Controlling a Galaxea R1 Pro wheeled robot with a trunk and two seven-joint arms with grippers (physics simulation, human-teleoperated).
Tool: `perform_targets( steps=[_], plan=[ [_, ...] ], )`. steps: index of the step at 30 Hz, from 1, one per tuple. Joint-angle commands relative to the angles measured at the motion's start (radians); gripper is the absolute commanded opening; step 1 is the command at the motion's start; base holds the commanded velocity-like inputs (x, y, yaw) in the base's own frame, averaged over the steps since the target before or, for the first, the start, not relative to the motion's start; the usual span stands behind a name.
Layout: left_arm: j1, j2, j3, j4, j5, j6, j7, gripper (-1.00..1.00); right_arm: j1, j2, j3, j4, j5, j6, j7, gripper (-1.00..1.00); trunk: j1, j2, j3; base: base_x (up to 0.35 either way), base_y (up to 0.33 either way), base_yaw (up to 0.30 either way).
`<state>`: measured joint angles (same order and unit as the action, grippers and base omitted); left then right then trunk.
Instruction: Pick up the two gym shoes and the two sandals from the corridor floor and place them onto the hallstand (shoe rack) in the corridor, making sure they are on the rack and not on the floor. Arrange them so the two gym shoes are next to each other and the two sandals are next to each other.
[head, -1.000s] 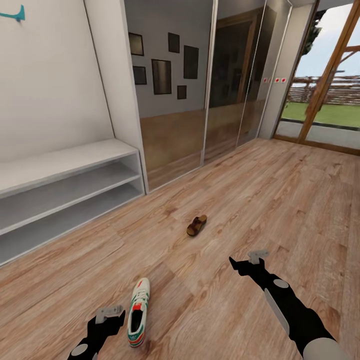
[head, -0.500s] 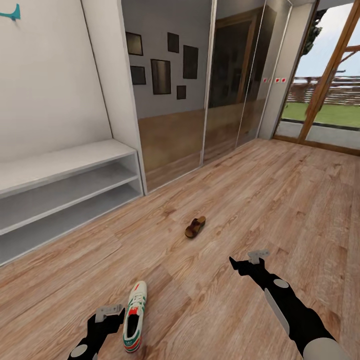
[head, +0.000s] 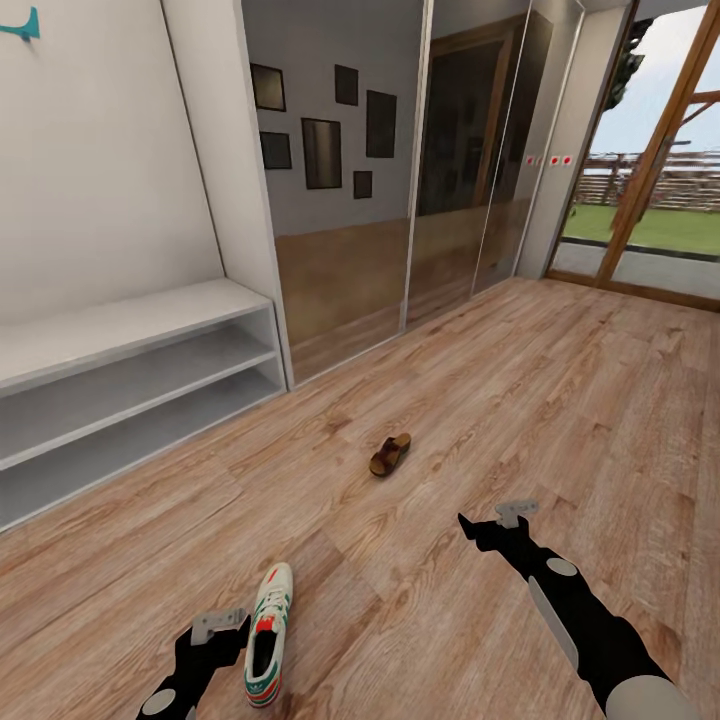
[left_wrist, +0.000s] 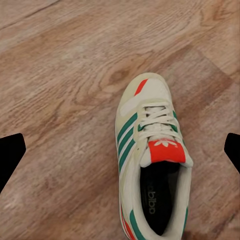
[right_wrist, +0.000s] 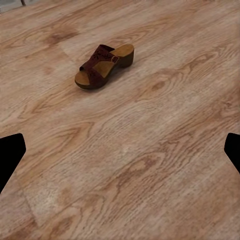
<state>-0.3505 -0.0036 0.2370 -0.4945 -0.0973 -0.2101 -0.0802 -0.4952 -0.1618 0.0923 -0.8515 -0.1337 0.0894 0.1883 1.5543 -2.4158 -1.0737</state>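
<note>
One gym shoe (head: 267, 635), off-white with green stripes and a red tongue, lies on the corridor floor (head: 560, 400) just right of my left gripper (head: 222, 645). In the left wrist view the gym shoe (left_wrist: 150, 165) sits between the spread black fingertips (left_wrist: 10, 155), apart from both, so that gripper is open. One brown sandal (head: 390, 455) lies further ahead, beyond my right gripper (head: 482, 530). The right wrist view shows the sandal (right_wrist: 104, 65) well ahead of the wide-apart fingertips (right_wrist: 10, 152), so this gripper is open too. The hallstand (head: 130, 325) stands at the left, its shelves bare.
Mirrored sliding wardrobe doors (head: 400, 200) run along the wall behind the sandal. A glazed door with a wooden frame (head: 650, 210) opens onto a garden at the far right. A teal hook (head: 22, 26) hangs on the wall above the hallstand.
The whole view shifted slightly a second ago, sliding shoe, sandal and hallstand a little to the left in the picture. Both arms hold the same pose and both grippers stay open.
</note>
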Motion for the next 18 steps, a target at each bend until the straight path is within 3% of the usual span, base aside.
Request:
perform_targets(
  steps=[1, 13, 18],
  plan=[
    [-0.001, -0.001, 0.008, 0.001, -0.010, -0.004, -0.007, 1.00, 0.000, -0.001, 0.003, -0.001, -0.010, 0.006, 0.000, 1.00, 0.000, 0.000, -0.001, 0.000, 0.000, 0.000],
    [-0.001, -0.001, 0.009, 0.001, -0.012, -0.004, -0.007, 1.00, 0.000, -0.002, 0.002, -0.033, -0.009, 0.017, -0.001, 1.00, 0.000, 0.000, -0.001, 0.000, -0.004, 0.000],
    [-0.001, -0.001, 0.009, 0.001, -0.012, -0.004, -0.007, 1.00, 0.000, -0.002, 0.001, -0.037, -0.009, 0.018, -0.001, 1.00, 0.000, 0.000, -0.001, 0.000, -0.154, 0.000]
  ],
)
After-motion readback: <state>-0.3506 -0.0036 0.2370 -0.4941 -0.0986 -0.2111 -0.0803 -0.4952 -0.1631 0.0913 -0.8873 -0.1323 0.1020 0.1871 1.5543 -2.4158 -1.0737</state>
